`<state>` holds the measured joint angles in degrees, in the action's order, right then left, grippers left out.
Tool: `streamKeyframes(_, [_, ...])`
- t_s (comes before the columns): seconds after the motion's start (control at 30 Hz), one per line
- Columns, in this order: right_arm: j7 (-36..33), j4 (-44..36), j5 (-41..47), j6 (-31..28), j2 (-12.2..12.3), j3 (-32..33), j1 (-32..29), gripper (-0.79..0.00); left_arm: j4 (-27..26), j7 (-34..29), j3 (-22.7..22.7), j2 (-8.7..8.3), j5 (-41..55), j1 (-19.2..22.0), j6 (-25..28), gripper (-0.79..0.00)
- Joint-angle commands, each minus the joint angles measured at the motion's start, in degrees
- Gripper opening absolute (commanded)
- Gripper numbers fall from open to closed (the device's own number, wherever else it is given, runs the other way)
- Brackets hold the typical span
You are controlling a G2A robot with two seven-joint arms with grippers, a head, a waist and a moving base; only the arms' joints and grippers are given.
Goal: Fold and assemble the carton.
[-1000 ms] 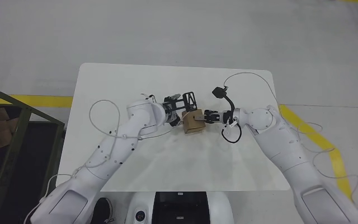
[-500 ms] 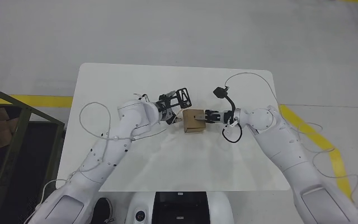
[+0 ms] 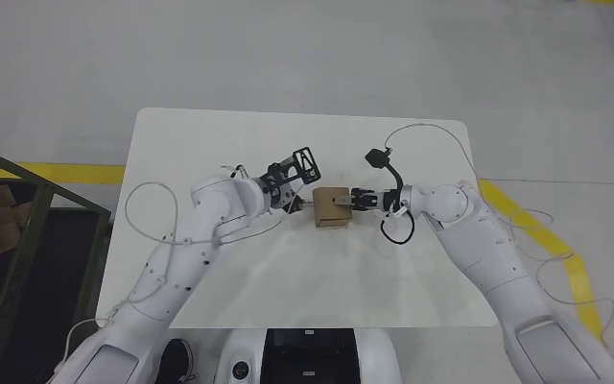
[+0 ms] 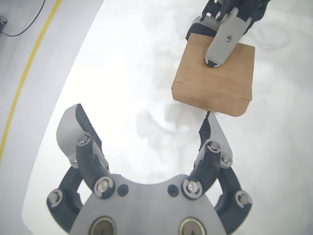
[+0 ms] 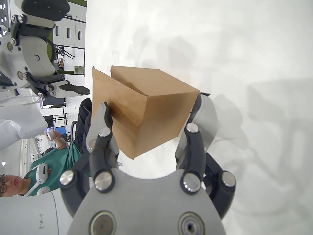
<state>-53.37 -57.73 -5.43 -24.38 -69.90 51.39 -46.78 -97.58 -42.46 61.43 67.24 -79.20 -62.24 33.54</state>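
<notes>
A small brown carton [image 3: 332, 206] sits near the middle of the white table [image 3: 288, 288], folded into a box shape with one flap still standing out. My right gripper [image 3: 356, 200] is shut on the carton [image 5: 146, 108], one finger on its top panel and the other under its far side. In the left wrist view that top finger [image 4: 218, 50] presses on the carton's flat panel [image 4: 215, 84]. My left gripper [image 3: 297, 169] hangs open just left of the carton and apart from it, with nothing between its fingers [image 4: 143, 113].
A thin white cable [image 3: 432, 130] loops over the table's far right corner, and another cable [image 3: 158, 197] trails beside the left arm. A dark rack [image 3: 29, 250] stands off the table's left edge. A yellow line [image 3: 72, 171] marks the floor.
My left gripper has drawn back from the carton, moving left and toward the far side. The right gripper and carton have stayed in place.
</notes>
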Motion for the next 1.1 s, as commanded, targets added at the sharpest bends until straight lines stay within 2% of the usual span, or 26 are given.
streamKeyframes(0.0, [-0.04, 0.02, 0.02, 0.0, -0.01, -0.01, 0.01, -0.219, 1.06, 0.17, -1.19, 0.27, 0.05, 0.8, -0.71, 0.0])
streamKeyframes(0.2, [-0.1, 0.19, 0.21, -0.16, -0.09, -0.11, 0.0, -0.225, 3.01, -0.16, -3.1, 0.71, -0.62, 2.32, -1.59, 0.0])
streamKeyframes(0.47, [-0.06, 0.62, 0.38, -0.3, -0.22, -0.25, 0.15, -0.225, 2.85, 0.32, -1.05, 0.24, -0.88, 1.46, -1.67, 0.0])
streamKeyframes(0.67, [-0.09, 0.73, -0.72, 0.4, -0.39, -0.8, 0.6, -0.215, 2.22, 0.02, -1.92, 0.26, -1.78, 1.29, -1.19, 0.0])
streamKeyframes(0.83, [2.47, -1.26, -7.07, 6.8, -0.41, -1.85, 0.93, -0.154, 1.52, 0.03, -1.86, 0.25, -1.87, 1.29, -1.69, 0.0])
streamKeyframes(1.07, [3.52, -5.58, -11.54, 13.09, -0.35, -2.33, 0.39, -0.132, 0.35, -0.35, -2.39, 0.27, -2.77, 1.2, -1.8, 0.0])
